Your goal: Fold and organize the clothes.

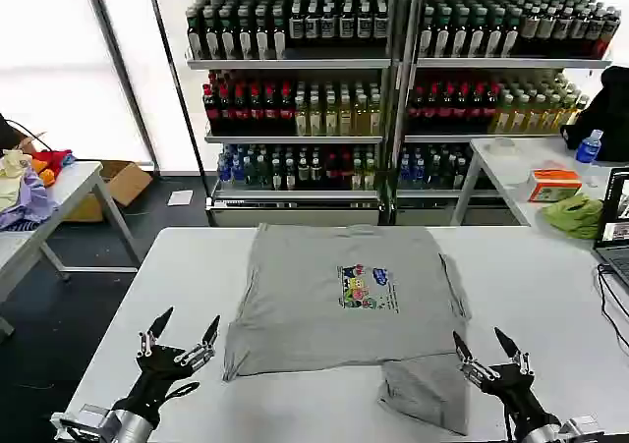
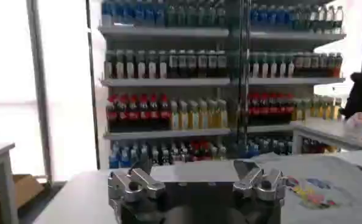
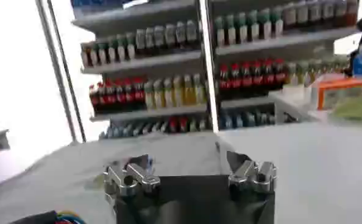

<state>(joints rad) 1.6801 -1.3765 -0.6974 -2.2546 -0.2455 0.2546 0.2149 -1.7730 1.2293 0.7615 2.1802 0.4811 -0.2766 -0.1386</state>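
Observation:
The clothes are one light grey T-shirt (image 1: 334,296) lying flat in the middle of the white table (image 1: 550,296), with a small colourful print (image 1: 366,288) on the chest. One grey flap (image 1: 428,389) sticks out toward the front edge at the shirt's right corner. My left gripper (image 1: 192,317) hovers open off the shirt's front left corner, holding nothing. My right gripper (image 1: 478,335) is open just right of the flap. In the left wrist view the open left gripper (image 2: 193,170) has the T-shirt (image 2: 327,182) off to one side. In the right wrist view the right gripper (image 3: 187,164) faces the T-shirt (image 3: 156,152).
Shelves of bottles (image 1: 305,99) stand behind the table. A side table at the left carries a colourful fabric pile (image 1: 25,183). The right-hand table holds a green cloth (image 1: 575,214), an orange box (image 1: 553,183) and a blue bottle (image 1: 588,146). A laptop (image 1: 614,217) and cables sit at the table's right edge.

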